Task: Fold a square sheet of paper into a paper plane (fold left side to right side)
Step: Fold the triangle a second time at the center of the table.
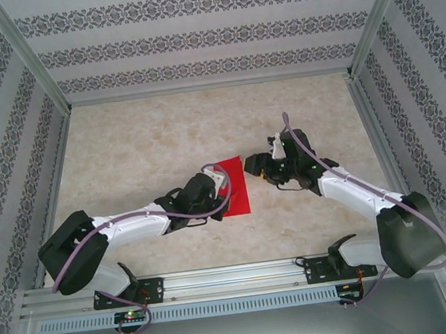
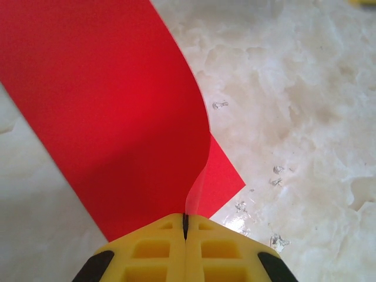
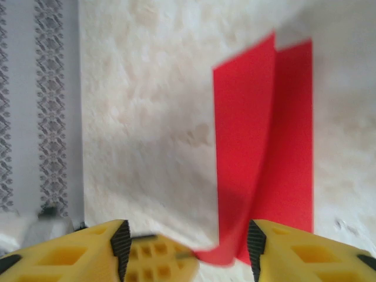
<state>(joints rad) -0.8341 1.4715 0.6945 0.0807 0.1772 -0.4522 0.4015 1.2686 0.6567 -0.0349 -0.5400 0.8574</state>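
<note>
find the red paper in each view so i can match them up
Top external: the square sheet of paper lies at the table's centre, between the two arms' tips.
Left wrist: it fills the upper left and curls down into the shut yellow left fingers.
Right wrist: it is right of centre, one flap lifted, above the open right fingers.
Shared landmark: the marbled beige table.

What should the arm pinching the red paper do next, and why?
Probably carry the pinched edge across to the right. The left tool is shut on the red sheet, which arches up, its edges not yet meeting.
</note>
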